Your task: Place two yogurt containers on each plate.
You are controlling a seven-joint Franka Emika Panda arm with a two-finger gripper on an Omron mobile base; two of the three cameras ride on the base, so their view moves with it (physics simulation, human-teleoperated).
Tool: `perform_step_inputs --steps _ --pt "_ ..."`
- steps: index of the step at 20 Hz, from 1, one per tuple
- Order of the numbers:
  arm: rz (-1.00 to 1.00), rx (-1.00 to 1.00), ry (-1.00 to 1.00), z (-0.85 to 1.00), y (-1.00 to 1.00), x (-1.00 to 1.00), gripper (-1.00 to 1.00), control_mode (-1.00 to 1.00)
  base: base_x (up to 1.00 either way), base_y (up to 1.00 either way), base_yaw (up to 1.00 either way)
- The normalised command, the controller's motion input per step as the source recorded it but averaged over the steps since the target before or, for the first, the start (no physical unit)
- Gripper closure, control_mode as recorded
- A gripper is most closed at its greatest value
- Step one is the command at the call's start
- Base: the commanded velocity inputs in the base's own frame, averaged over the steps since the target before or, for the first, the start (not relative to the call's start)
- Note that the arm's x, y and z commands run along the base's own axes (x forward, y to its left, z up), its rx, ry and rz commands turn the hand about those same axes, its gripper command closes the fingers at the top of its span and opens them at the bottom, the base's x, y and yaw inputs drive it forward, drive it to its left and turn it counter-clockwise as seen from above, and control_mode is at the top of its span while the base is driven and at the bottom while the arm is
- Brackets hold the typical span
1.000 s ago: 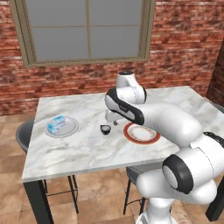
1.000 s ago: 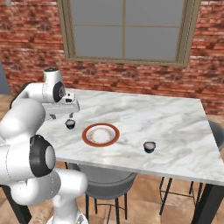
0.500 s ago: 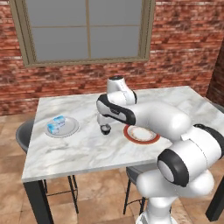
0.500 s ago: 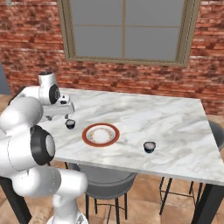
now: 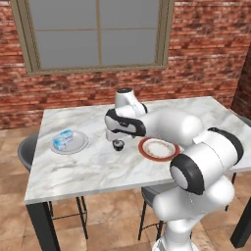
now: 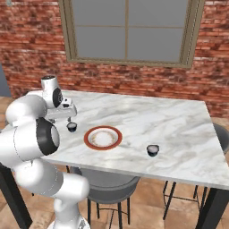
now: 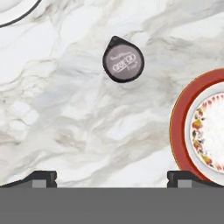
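On the marble table (image 5: 98,169), two plates are counted: the grey plate (image 5: 81,145) bearing two blue cups (image 5: 62,139), and the red-rimmed plate (image 5: 158,149), flanked by two dark cups (image 6: 71,127); "GREGO" is read on one lid (image 7: 123,61). The gripper (image 7: 111,178) is spread wide, nothing held.

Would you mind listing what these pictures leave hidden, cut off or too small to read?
- Grey plate, left base view: two blue cups lie on it; labels too small to read.
- Grey plate, hand view: only a sliver at the top-left edge.
- Red-rimmed plate, hand view: cut off by the right edge.
- Gripper, hand view: open, only its fingertips clear the bottom edge.
- Dark cup, right base view: lid lettering too small; readable only in hand view.
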Motion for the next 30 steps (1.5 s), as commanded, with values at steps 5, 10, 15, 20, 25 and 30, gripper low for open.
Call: perform_step_inputs --steps 5,10,15,20,25,30 --pt "0.00 0.00 0.00 -0.22 0.00 0.34 -1.00 -1.00 0.00 0.00 0.00" --pt "0.00 -0.04 0.00 -0.25 0.00 0.31 -1.00 -1.00 0.00 0.00 0.00" --pt "0.00 -0.06 0.00 -0.24 0.01 0.27 -1.00 -1.00 0.00 0.00 0.00" --pt "0.00 -0.03 0.00 -0.18 0.02 0.24 -1.00 -1.00 0.00 0.00 0.00" --pt "0.00 0.00 0.00 -0.14 0.05 0.21 -1.00 -1.00 0.00 0.00 0.00" --pt "0.00 -0.01 0.00 -0.15 0.08 0.17 -1.00 -1.00 0.00 0.00 0.00"
